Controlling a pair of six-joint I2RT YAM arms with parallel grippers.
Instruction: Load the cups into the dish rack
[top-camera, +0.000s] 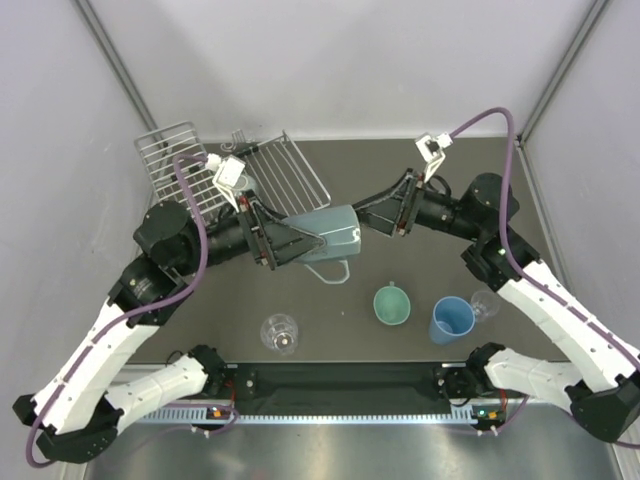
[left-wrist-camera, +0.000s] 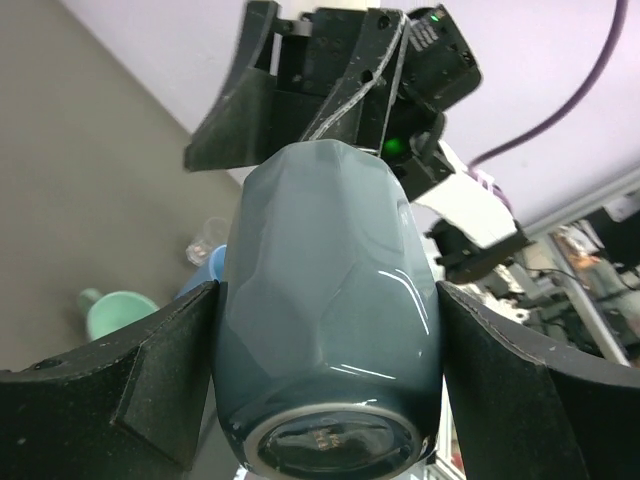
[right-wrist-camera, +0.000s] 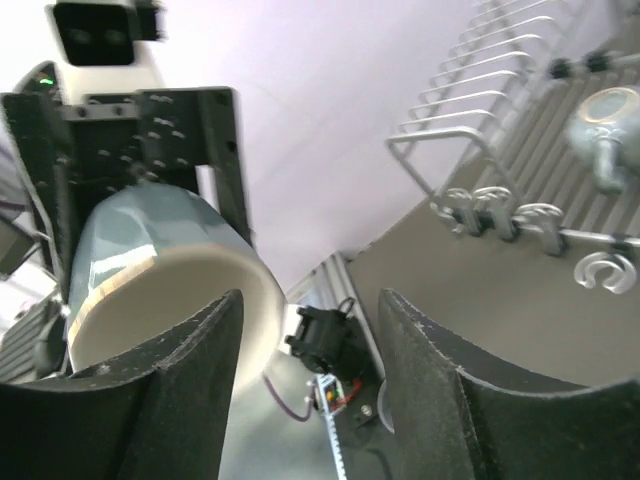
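Overhead view of a dark table (top-camera: 365, 160) with two robot arms reaching in from the 6 o'clock edge; a silver wire dish rack (top-camera: 295, 172) sits toward 11 o'clock, tight against the far edge.

The left tool (top-camera: 315, 242) reaches to the table's centre and is clamped on a grey-teal mug (top-camera: 330, 238); the mug is lifted off the table and lies on its side, base toward 9 o'clock and mouth toward 3 o'clock, its handle sticking out toward 6 o'clock; in the left wrist view the two black fingers (left-wrist-camera: 170, 370) press against opposite sides of the mug's body.

The right tool (top-camera: 372, 218) points in from 2 o'clock, its tip just beside the mug's mouth; its jaws are spread apart and grip nothing; in the right wrist view the mug's pale rim sits partly behind one finger, and I cannot tell whether they touch.

The mug is just beside the rack's 5 o'clock corner, not inside it.

On the table toward 5 o'clock stands a blue tumbler (top-camera: 452, 320), upright; a mint-green mug (top-camera: 392, 304) stands just beside it on the 9 o'clock side, also upright.

A larger clear glass (top-camera: 279, 334) stands near 6 o'clock, well apart from the others; a smaller clear glass (top-camera: 484, 302) stands just beside the tumbler at its 2 o'clock.
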